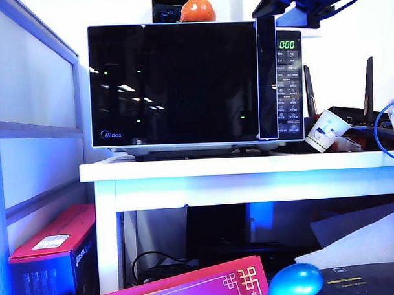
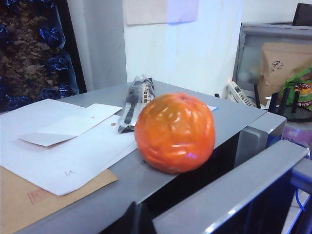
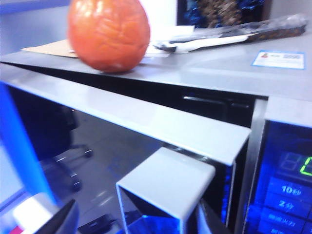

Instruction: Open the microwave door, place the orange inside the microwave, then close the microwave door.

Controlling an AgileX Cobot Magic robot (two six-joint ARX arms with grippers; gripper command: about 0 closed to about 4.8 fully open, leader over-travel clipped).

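I see the microwave [image 1: 195,83] sitting on the white counter [image 1: 249,166]. The orange [image 1: 197,10] rests on top of the microwave, near the front edge. The microwave door [image 1: 175,83] is pulled open just a little, and I see a dark gap behind its top edge from both wrist cameras.

My left gripper [image 2: 136,219] is above the door, to the left of the orange [image 2: 175,132]. Only a dark tip shows, so I cannot tell if its fingers are open or closed.

My right gripper [image 3: 134,222] is at the door handle [image 3: 163,187]. One finger [image 3: 61,219] sits on each side of the handle. I cannot tell if they squeeze it.

A paper cup [image 1: 326,131] lies tipped over right of the microwave.
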